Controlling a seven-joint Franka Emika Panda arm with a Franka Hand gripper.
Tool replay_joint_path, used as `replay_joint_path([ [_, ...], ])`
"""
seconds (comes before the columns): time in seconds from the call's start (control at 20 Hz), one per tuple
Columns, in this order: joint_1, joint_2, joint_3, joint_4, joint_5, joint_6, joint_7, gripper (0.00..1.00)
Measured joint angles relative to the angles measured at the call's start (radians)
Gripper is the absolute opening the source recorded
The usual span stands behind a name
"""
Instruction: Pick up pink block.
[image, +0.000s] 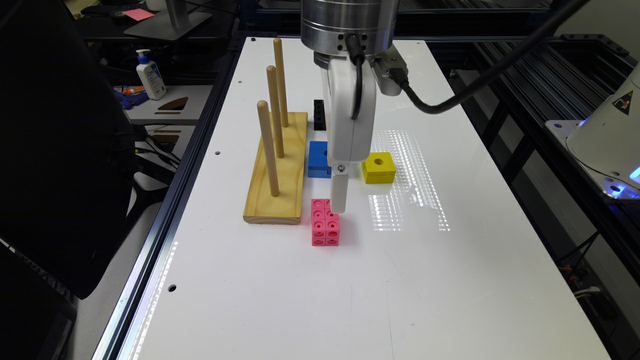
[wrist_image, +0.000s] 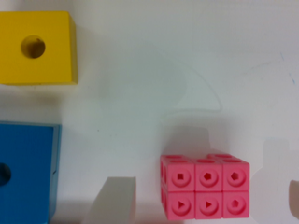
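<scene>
As I hang over the white table (image: 450, 280), jaws: apart, with the pink block between them and nothing clamped.
Fingers (wrist_image: 112, 200): in the wrist view one stands on each side of the pink block, with a strip of bare table between each finger and the block; neither touches it.
Pink block (image: 325, 222) (wrist_image: 205, 189): bright pink, made of joined cubes with a round hole in each face; it rests flat on the table, about midway along its length and nearer the long edge at the exterior view's left than the opposite long edge.
My wrist: straight above the block, pointing down; in the exterior view my white lower part overlaps the block's far top corner.
Wooden base (image: 280, 175): lies lengthwise along the long edge at the exterior view's left; its near corner is just beside the pink block, with a thin gap between them.
Pegs (image: 270, 145): three, upright in a row on the base.
Blue block (image: 319, 159) (wrist_image: 25, 172): beyond the pink block, beside the base.
Yellow block (image: 378, 167) (wrist_image: 35, 46): holed, level with the blue one, apart from it.
Black block (image: 319, 114): farther toward the far short edge, partly behind my wrist.
</scene>
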Motion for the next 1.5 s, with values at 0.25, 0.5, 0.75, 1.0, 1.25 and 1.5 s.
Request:
replay_joint_path([
  [0.25,0.001,0.013,0.000,-0.002,-0.0003,0.005,0.000,1.00],
  [0.5,0.006,0.071,0.000,0.000,-0.0020,0.065,0.001,1.00],
  [0.75,0.023,0.078,0.001,0.012,-0.0020,0.073,0.020,1.00],
  [1.0,0.040,0.079,0.000,0.019,-0.0024,0.073,0.039,1.00],
  [1.25,0.040,0.083,-0.002,0.021,-0.0024,0.073,0.039,1.00],
  [1.5,0.040,0.095,-0.003,0.024,-0.0031,0.075,0.039,1.00],
])
